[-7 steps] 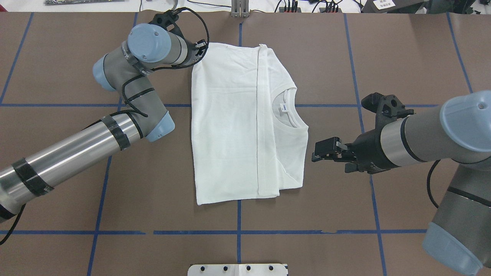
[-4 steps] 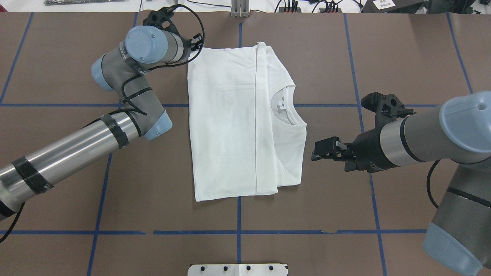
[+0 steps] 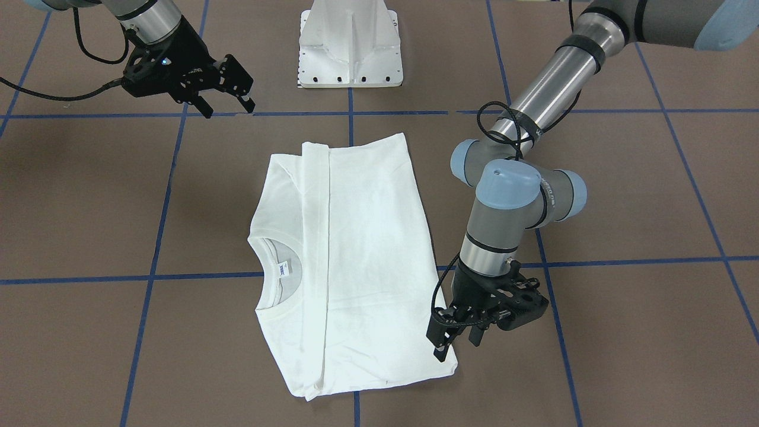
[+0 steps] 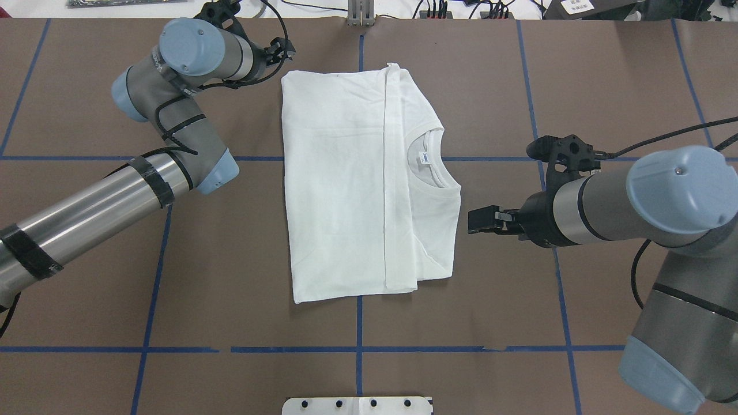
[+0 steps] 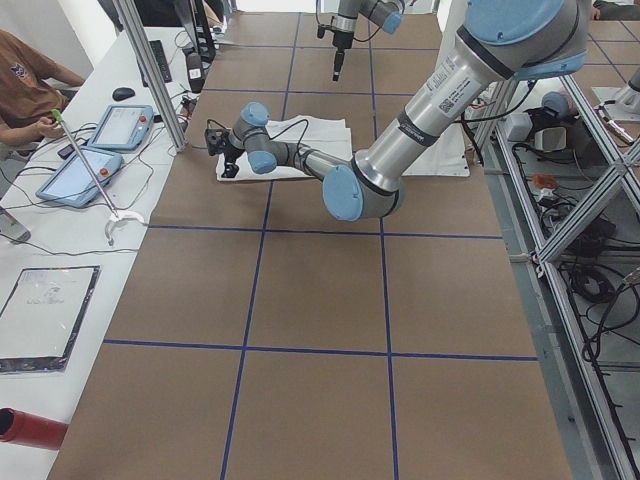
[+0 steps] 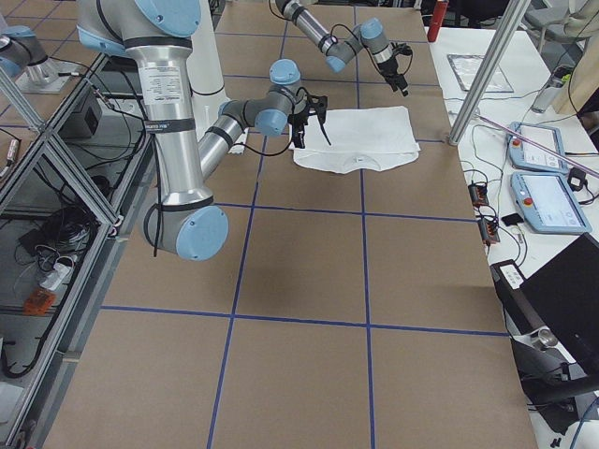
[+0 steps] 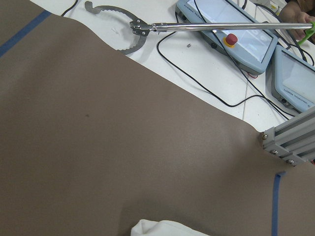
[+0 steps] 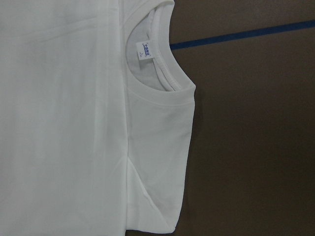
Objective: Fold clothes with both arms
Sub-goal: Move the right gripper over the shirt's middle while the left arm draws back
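Hovering at two sides of the T-shirt (image 4: 340, 190), both grippers are waiting with jaws parted and holding nothing. The left gripper (image 3: 456, 341) is pointing down just beside the far corner of the folded edge; whether it is touching cloth I cannot tell. The right gripper (image 4: 475, 220) is pointing down from higher up, just off the shoulder edge on the collar (image 4: 435, 176) side, clear of the fabric. To my eye another fold is coming. Doing it well is going to mean pinching every layer at the edge, lifting both ends evenly and keeping the flap from sliding. The shirt is lying flat in the middle of the brown table (image 4: 230, 259), plain white side up. One wide flap is reaching across to the collar, and the small label (image 4: 424, 159) is showing.
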Controlling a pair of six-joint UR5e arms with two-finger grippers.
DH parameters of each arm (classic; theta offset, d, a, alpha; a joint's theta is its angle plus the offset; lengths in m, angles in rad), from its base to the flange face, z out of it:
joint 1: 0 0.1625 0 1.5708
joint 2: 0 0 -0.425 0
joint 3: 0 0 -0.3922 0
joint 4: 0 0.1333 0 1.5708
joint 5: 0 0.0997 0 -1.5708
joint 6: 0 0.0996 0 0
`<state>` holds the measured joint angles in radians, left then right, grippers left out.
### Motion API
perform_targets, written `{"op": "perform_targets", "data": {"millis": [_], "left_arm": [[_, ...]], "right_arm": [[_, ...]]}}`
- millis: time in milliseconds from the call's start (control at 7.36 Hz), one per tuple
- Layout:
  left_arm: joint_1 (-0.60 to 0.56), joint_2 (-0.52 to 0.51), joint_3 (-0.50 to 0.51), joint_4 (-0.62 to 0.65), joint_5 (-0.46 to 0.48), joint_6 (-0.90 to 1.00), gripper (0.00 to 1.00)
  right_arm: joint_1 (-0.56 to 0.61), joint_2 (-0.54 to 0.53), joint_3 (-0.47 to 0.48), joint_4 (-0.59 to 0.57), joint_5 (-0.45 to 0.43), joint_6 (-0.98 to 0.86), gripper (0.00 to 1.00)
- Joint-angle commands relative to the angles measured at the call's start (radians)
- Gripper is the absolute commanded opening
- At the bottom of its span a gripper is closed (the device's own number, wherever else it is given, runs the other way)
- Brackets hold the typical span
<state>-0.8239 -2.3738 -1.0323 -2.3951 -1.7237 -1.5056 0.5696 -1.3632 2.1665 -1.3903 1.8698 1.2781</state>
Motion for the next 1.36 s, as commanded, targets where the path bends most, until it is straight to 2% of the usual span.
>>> {"op": "perform_targets", "data": {"millis": [0, 136, 272, 408, 544, 679, 815, 1087, 1223], "left_arm": [[-0.003, 0.167, -0.212, 0.048, -0.126, 0.016, 1.0], [-0.001, 0.224, -0.338, 0.123, -0.134, 0.018, 1.0], [-0.001, 0.247, -0.441, 0.237, -0.155, 0.016, 1.0], [0.006, 0.248, -0.568, 0.386, -0.162, 0.016, 1.0], [0.012, 0.246, -0.674, 0.512, -0.187, 0.016, 1.0], [0.02, 0.261, -0.769, 0.578, -0.213, 0.016, 1.0], [0.043, 0.309, -0.831, 0.597, -0.217, 0.016, 1.0], [0.058, 0.362, -0.842, 0.594, -0.217, 0.018, 1.0], [0.058, 0.401, -0.847, 0.591, -0.214, 0.04, 1.0]], "right_arm": [[-0.054, 0.201, -0.052, -0.255, -0.087, -0.135, 1.0], [-0.075, 0.269, -0.109, -0.295, -0.116, -0.201, 1.0], [-0.083, 0.3, -0.156, -0.296, -0.119, -0.286, 1.0], [-0.106, 0.303, -0.165, -0.294, -0.136, -0.381, 1.0], [-0.15, 0.338, -0.184, -0.292, -0.203, -0.46, 1.0], [-0.186, 0.372, -0.221, -0.291, -0.239, -0.468, 1.0], [-0.216, 0.381, -0.25, -0.273, -0.291, -0.467, 1.0], [-0.243, 0.389, -0.344, -0.176, -0.328, -0.47, 1.0], [-0.27, 0.391, -0.364, -0.173, -0.368, -0.471, 1.0]]}}
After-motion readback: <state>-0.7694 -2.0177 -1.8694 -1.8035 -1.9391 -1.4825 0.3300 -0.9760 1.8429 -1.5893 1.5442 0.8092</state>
